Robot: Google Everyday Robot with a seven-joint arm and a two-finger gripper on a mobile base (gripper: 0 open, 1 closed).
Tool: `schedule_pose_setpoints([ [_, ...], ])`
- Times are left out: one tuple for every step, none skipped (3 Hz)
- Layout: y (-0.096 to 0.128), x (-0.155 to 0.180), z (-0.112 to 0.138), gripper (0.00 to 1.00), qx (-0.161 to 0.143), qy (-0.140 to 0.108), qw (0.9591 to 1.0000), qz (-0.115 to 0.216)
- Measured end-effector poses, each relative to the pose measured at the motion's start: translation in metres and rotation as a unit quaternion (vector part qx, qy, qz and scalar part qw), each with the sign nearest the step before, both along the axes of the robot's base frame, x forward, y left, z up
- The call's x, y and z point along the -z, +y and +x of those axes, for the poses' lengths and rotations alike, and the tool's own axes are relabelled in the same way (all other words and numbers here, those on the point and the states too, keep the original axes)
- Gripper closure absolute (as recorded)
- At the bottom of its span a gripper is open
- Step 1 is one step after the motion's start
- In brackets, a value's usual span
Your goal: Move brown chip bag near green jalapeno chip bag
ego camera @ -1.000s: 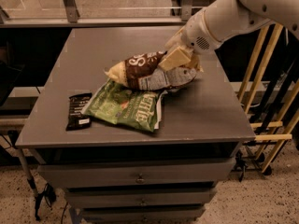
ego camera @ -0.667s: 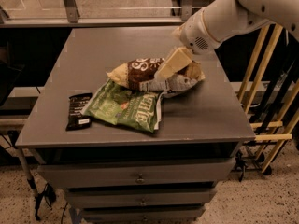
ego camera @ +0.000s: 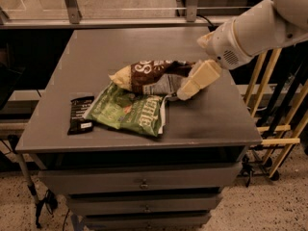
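The brown chip bag (ego camera: 147, 72) lies crinkled on the grey table (ego camera: 211, 119), its lower edge resting on the top of the green jalapeno chip bag (ego camera: 129, 110), which lies flat toward the front. My gripper (ego camera: 191, 84) is low over the table at the brown bag's right end, beside its silvery panel. It looks open and no longer holds the bag. The white arm comes in from the upper right.
A small flat black packet (ego camera: 80, 114) lies left of the green bag near the table's left front edge. Drawers (ego camera: 144, 183) are below the tabletop. Wooden frames (ego camera: 276, 129) stand to the right, and a rail (ego camera: 120, 23) runs behind the table.
The gripper has pulled back to the right off the brown bag. The bag has settled lower, onto the green bag's top edge.
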State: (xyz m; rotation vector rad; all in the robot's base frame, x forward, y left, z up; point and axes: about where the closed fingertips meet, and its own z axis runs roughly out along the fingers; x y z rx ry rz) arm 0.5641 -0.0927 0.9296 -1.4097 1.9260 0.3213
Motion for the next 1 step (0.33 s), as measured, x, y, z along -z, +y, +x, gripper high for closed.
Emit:
schedule_pose_setpoints([
  [-0.0272, 0.0081, -0.0332, 0.0, 0.005, 0.006, 1.0, -0.006],
])
